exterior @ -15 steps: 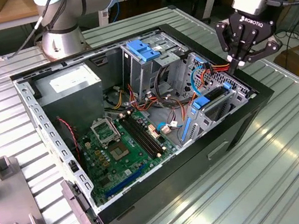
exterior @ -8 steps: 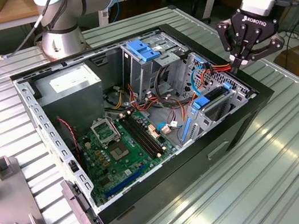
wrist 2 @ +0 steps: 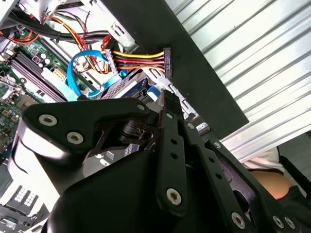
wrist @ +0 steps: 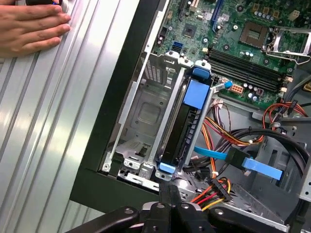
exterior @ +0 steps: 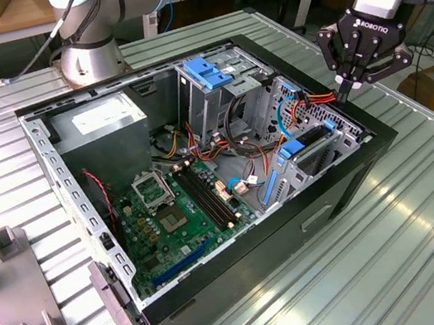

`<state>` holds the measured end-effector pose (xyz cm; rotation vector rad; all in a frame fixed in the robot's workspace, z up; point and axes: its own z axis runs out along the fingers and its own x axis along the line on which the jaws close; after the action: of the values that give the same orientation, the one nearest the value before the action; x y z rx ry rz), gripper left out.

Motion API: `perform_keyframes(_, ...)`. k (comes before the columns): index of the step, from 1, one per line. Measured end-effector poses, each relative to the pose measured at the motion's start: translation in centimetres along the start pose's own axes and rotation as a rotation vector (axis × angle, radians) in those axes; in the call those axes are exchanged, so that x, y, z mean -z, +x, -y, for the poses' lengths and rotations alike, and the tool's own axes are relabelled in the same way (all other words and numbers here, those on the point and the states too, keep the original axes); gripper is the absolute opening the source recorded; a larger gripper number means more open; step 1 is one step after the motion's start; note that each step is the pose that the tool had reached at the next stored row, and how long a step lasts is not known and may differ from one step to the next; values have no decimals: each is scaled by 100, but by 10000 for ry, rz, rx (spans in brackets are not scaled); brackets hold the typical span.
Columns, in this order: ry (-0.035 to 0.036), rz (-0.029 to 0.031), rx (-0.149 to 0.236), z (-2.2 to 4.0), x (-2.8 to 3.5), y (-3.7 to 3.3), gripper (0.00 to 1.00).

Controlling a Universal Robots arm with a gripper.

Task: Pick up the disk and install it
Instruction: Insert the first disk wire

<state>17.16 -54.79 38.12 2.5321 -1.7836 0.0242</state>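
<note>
1. Under the open computer case (exterior: pixel 225 304): a ribbed metal table (exterior: pixel 403 264), with no clamp or stop visible. Could skid or twist under a sideways push, spoiling alignment with the bay.
2. Hanging at the case's rim on the exterior view's right: the gripper (exterior: pixel 345 91), jaws pressed together and pinching nothing, just over the outer end of the disk (exterior: pixel 311 139). Could clip the rim on a descent, or slip off a narrow edge, given so little contact from closed tips.
3. Standing on edge in the metal bay (wrist: pixel 146 111) at the case's corner: the disk, dark body framed by its blue bracket. Cannot tell whether fully seated. Could jam or sit crooked if pressed off-centre or at a tilt.
4. Lying flat on the table beside the case: a person's hand (wrist: pixel 29 26). Could be struck by an outward swing of the arm.
5. Looping right beside the disk: yellow-and-red power wires (wrist 2: pixel 138 56) and a thin blue data cable (wrist 2: pixel 82 63). Could snag on the gripper or be pinched against the bay.
6. Near the tips, apparently unplugged: a black power connector (wrist 2: pixel 166 60). Could be knocked or dragged, straining its wires.
</note>
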Motion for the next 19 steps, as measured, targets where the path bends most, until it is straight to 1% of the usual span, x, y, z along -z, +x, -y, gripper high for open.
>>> perform_keyframes(1,4,-2,106,10,0,-1,10)
perform_keyframes(2,14,-9,356,11,0,-1,10)
perform_keyframes(3,28,-21,741,13,0,-1,10)
perform_keyframes(4,38,-29,1015,14,0,0,10)
perform_keyframes(8,52,-38,1373,28,1,-9,11)
perform_keyframes(9,55,-39,1451,34,1,-14,16)
perform_keyframes(10,58,-42,1520,39,1,-17,24)
perform_keyframes(12,68,-49,1784,63,2,-29,25)
perform_keyframes(13,70,-52,1855,76,3,-37,25)
perform_keyframes(14,76,-55,1986,91,1,-53,31)
perform_keyframes(16,87,-61,2267,101,-8,-71,31)
perform_keyframes(19,94,-68,2466,123,-20,-98,31)
